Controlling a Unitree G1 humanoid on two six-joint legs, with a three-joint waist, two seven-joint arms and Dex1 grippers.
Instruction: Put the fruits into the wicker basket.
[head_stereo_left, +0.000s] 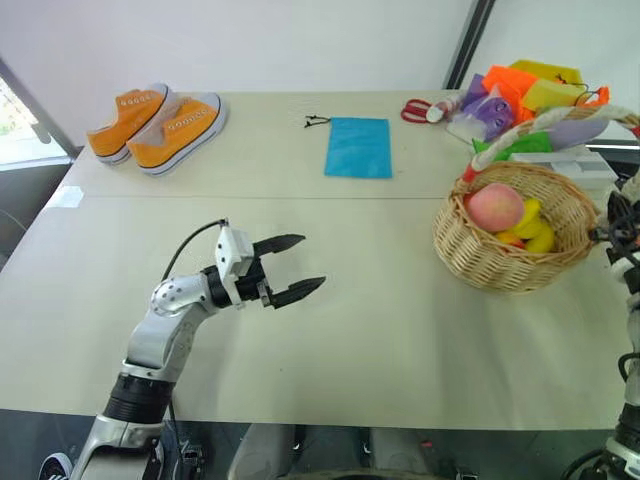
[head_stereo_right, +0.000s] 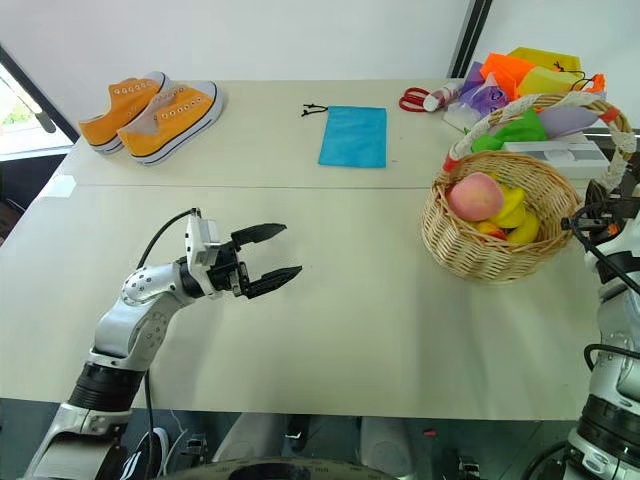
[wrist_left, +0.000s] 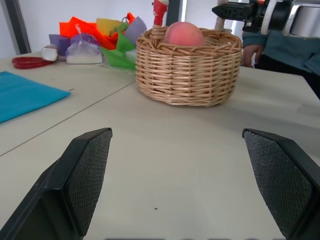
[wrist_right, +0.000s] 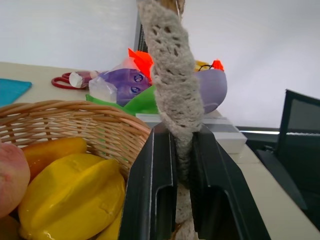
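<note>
The wicker basket stands at the table's right side and holds the fruits: a pink peach, a yellow star fruit and other yellow and orange ones. My right gripper is at the basket's right rim, shut on the cloth-wrapped handle, which runs up between its two fingers. My left gripper hovers over the bare table left of centre. It is open, holds nothing, and points toward the basket from well short of it.
A pair of orange sneakers sits at the far left and a blue pouch at the far middle. Red scissors, colourful bags and a white box crowd behind the basket. A person's hand shows beyond the basket.
</note>
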